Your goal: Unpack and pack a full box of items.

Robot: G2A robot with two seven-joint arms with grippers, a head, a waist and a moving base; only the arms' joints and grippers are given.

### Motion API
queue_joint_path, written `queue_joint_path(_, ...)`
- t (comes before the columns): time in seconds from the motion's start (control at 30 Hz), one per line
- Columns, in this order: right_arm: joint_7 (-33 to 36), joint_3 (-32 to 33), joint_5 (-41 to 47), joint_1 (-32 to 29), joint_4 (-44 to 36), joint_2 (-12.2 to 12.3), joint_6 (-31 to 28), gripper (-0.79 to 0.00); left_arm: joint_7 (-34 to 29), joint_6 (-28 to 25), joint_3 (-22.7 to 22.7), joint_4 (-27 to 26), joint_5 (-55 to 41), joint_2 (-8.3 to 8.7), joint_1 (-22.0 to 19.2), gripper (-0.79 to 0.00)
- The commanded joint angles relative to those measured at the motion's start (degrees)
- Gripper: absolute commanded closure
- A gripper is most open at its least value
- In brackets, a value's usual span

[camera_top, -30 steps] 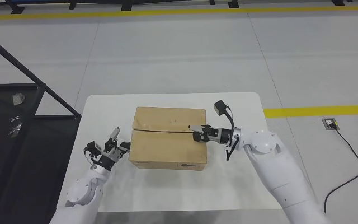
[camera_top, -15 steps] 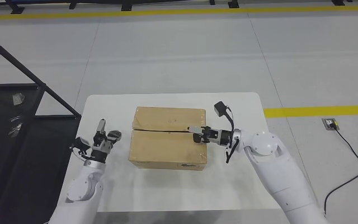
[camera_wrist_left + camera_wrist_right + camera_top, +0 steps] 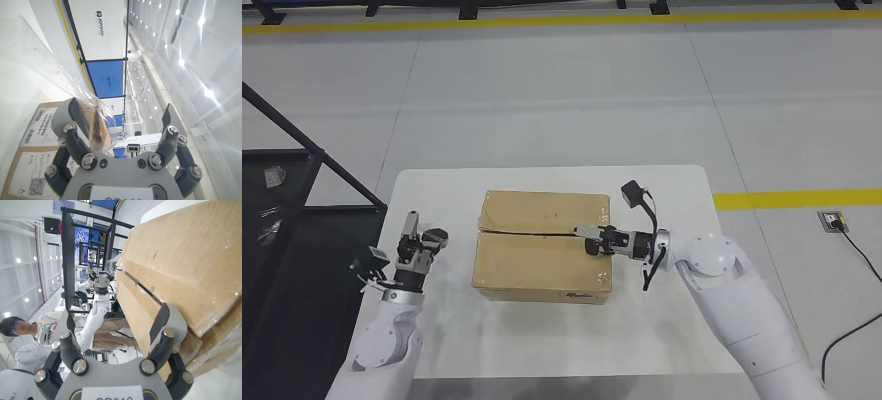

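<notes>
On the table point(image 3: 682, 320) from above, the box point(image 3: 542, 245) sits centred, flaps shut, right gripper point(image 3: 587, 240) at its seam, left gripper point(image 3: 414, 238) apart; left wrist: jaws spread, film point(image 3: 83, 94) stuck to one finger point(image 3: 75, 113); right wrist: jaws spread against the box, seemingly nothing unpacked yet.

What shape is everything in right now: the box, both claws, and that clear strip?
cardboard box: flaps down, thin gap along the centre seam.
left claw: open, apart from the box.
right claw: open, at the seam's end.
clear film strip: clinging to one finger of the left claw.
</notes>
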Motion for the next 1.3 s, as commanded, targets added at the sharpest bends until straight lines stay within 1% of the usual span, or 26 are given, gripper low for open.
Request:
queue_joint_path(0.0, -0.05, -0.13, 0.01, 0.06, 0.18, -0.01, -0.01, -0.785, -0.70, 0.65, -0.13, -0.27, -0.24, -0.03, 0.07, -0.785)
queue_joint_path(0.13, -0.10, -0.52, 0.12, 0.43, 0.46, -0.08, 0.03, -0.785, -2.10, 0.46, -0.53, -2.04, -0.20, -0.06, 0.04, -0.785)
queue_joint_path(0.33, -0.06, -0.82, 0.21, 0.74, 0.81, -0.10, -0.15, -0.785, -1.31, 0.80, -1.13, -6.11, 0.45, -0.22, 0.16, -0.785)
queue_joint_path(0.5, 0.13, -0.81, 0.46, 0.67, 1.11, -0.04, -0.57, -0.785, -0.93, 2.25, -0.11, -7.81, 2.49, -0.49, -1.05, -0.785)
queue_joint_path(0.83, 0.30, 0.38, 0.61, -0.39, 0.82, 0.51, -1.35, -0.785, -1.55, 4.80, 4.22, -6.16, 6.27, -1.34, -5.75, -0.785)
queue_joint_path(1.27, 0.65, 0.99, 1.57, -0.81, 1.56, 0.86, -2.29, -0.785, -4.63, 6.67, 10.61, -7.27, 14.73, -2.29, -8.60, -0.785)
